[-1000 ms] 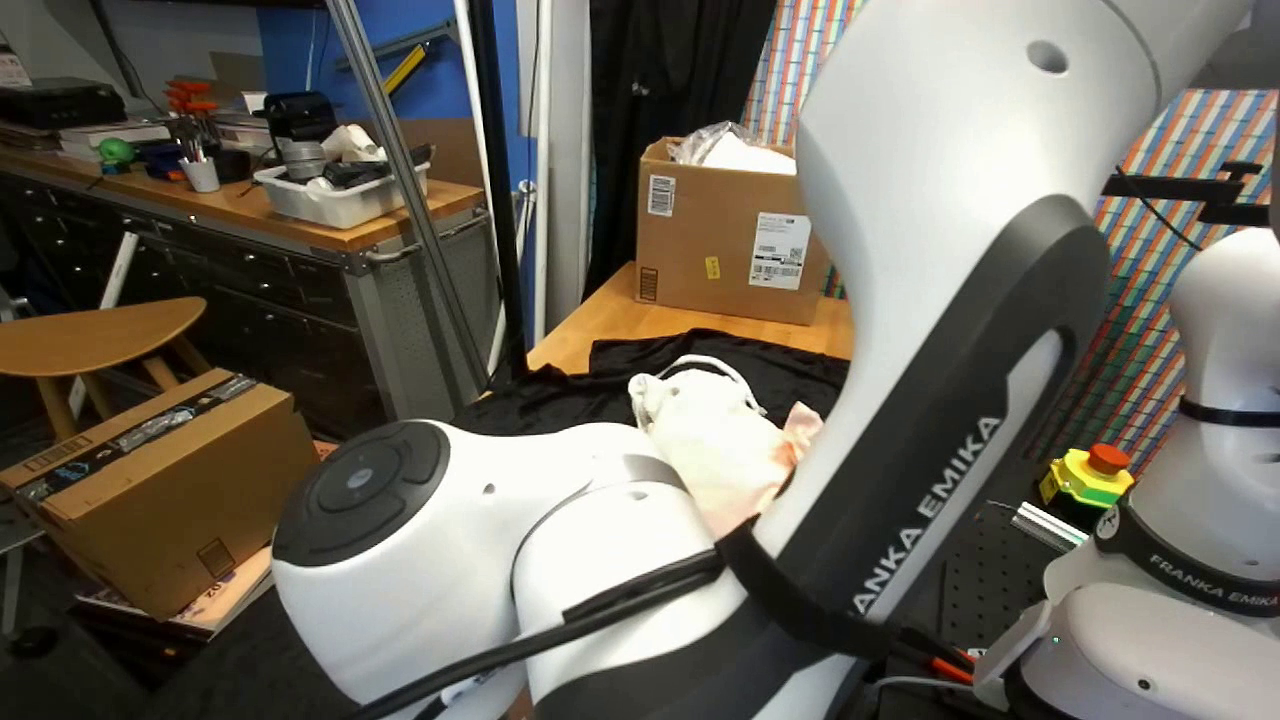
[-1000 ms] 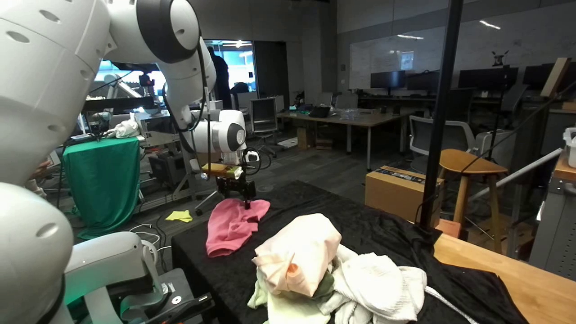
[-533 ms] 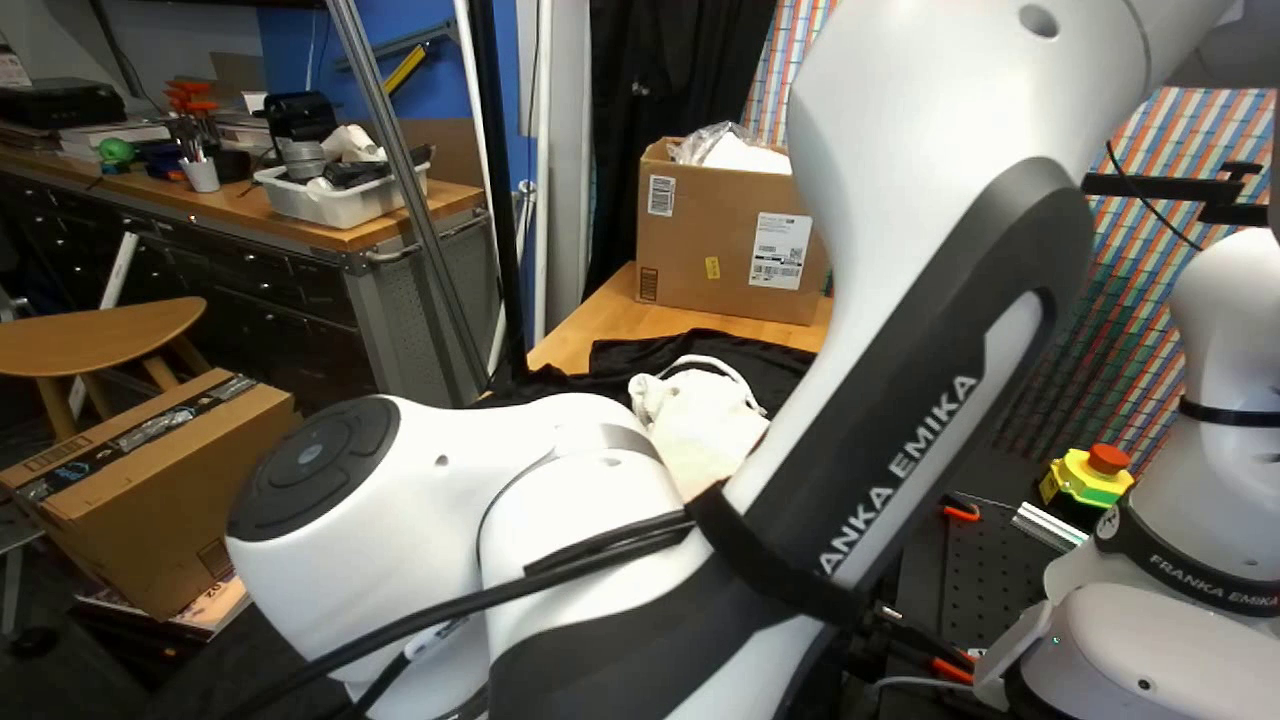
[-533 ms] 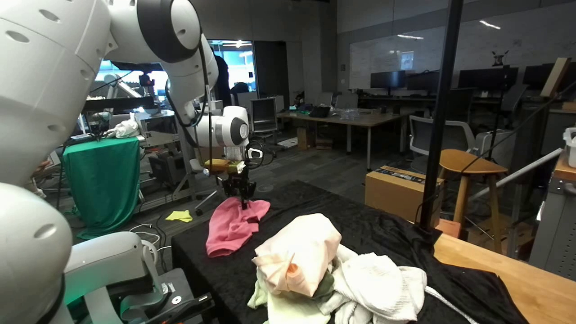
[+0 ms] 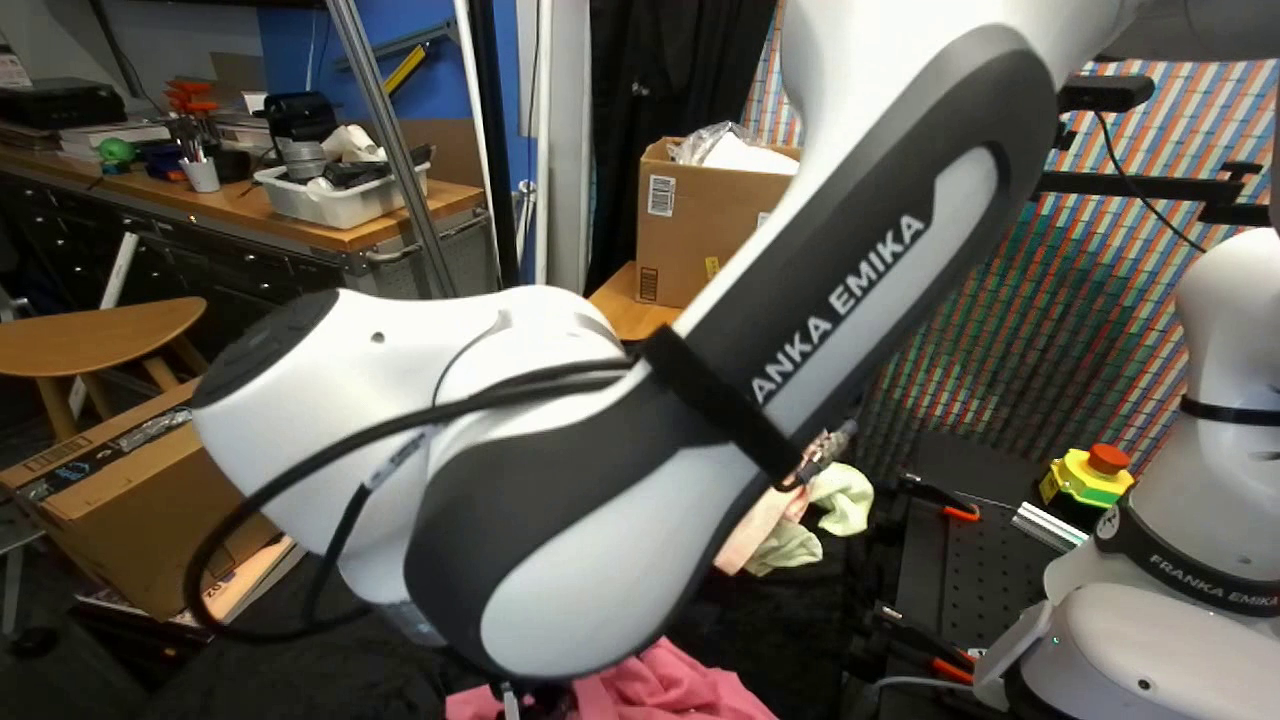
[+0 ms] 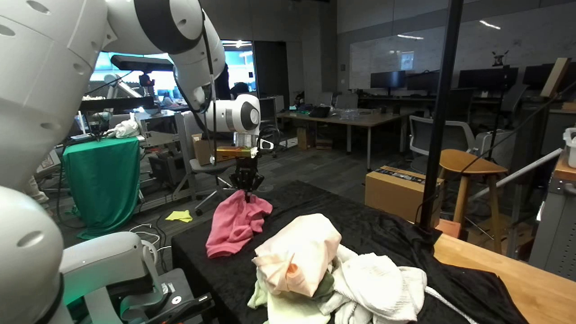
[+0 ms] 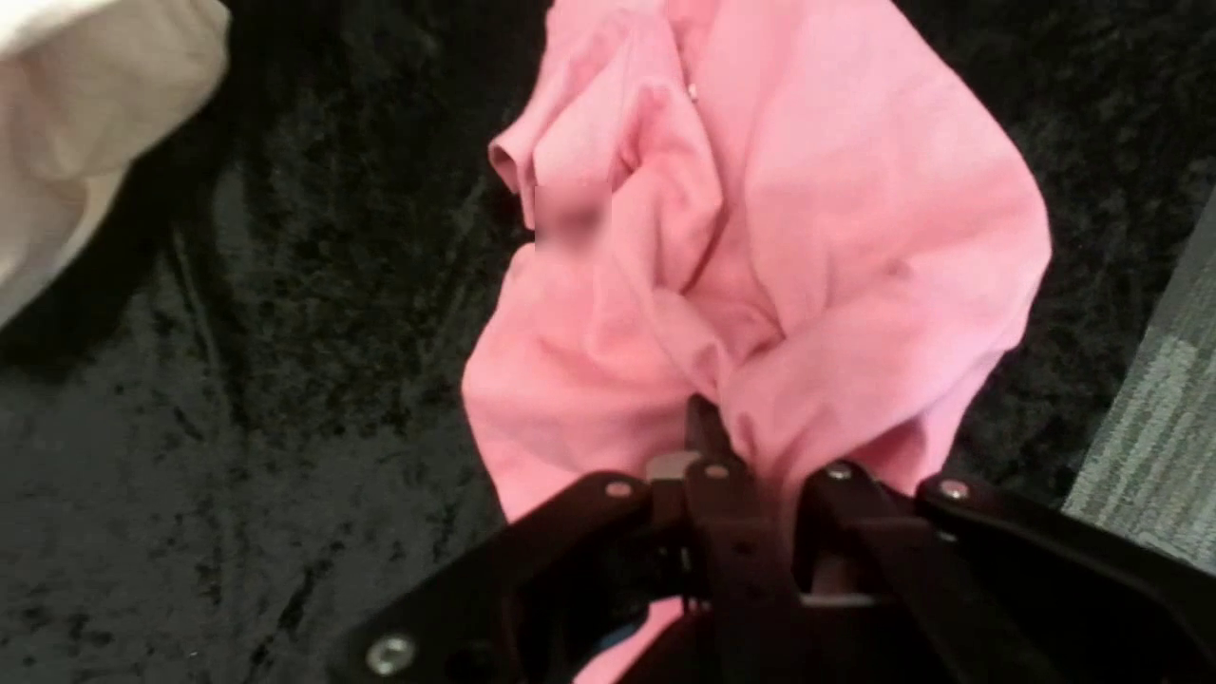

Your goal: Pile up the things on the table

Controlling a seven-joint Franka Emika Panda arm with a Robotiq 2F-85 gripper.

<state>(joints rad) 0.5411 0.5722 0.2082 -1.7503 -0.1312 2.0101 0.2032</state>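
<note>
The pink cloth lies crumpled on the black-covered table, and its far end is pulled up into a peak in an exterior view. My gripper is shut on that peak. In the wrist view, folds of the pink cloth run in between the dark fingers, and the far fingertip is hidden by fabric. Nearby sits a heap: a peach bundle on top of pale green cloth, with a white cloth beside them. A pale cloth shows at the wrist view's top left.
A black cloth covers much of the wooden table. A black pole rises at the table's edge. On the table behind the arm stands a cardboard box. An emergency stop sits near a second white arm.
My gripper has gone from open to shut on the pink cloth and has risen slightly, drawing the cloth's far end upward. The rest of the heap has not moved.
</note>
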